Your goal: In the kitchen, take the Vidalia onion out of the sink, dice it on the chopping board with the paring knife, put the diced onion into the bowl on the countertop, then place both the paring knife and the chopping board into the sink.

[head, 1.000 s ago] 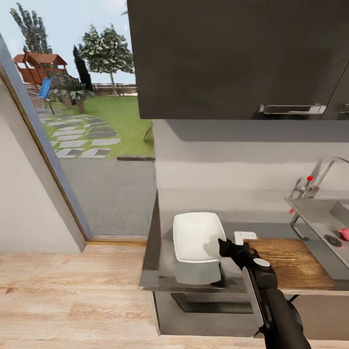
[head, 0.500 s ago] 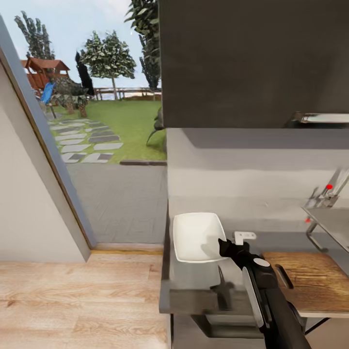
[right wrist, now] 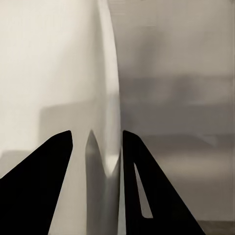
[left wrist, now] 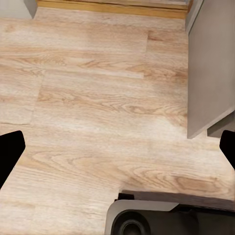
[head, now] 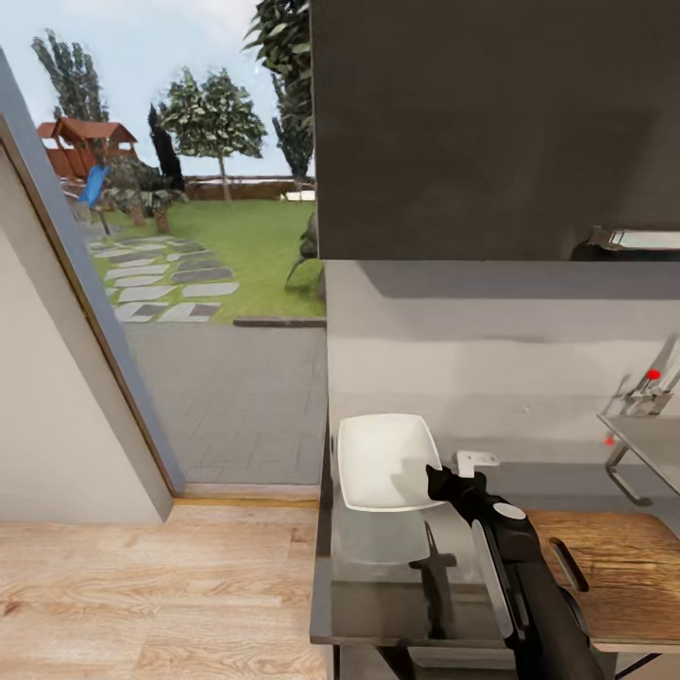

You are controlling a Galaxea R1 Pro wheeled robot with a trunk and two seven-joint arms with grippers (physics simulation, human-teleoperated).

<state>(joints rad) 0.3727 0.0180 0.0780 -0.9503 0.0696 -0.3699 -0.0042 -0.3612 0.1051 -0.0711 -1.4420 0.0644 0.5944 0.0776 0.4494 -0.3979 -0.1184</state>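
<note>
The right gripper has its jaws clamped on the rim of the shallow white square bowl, held above the grey reflective bench, seemingly to reposition it, while the left jaws gape wide above wooden floor.

Pale wood floor, dark wall cabinet, sunny garden window.

No writing, label, brand, number or sign could be read anywhere in these views at this moment.
</note>
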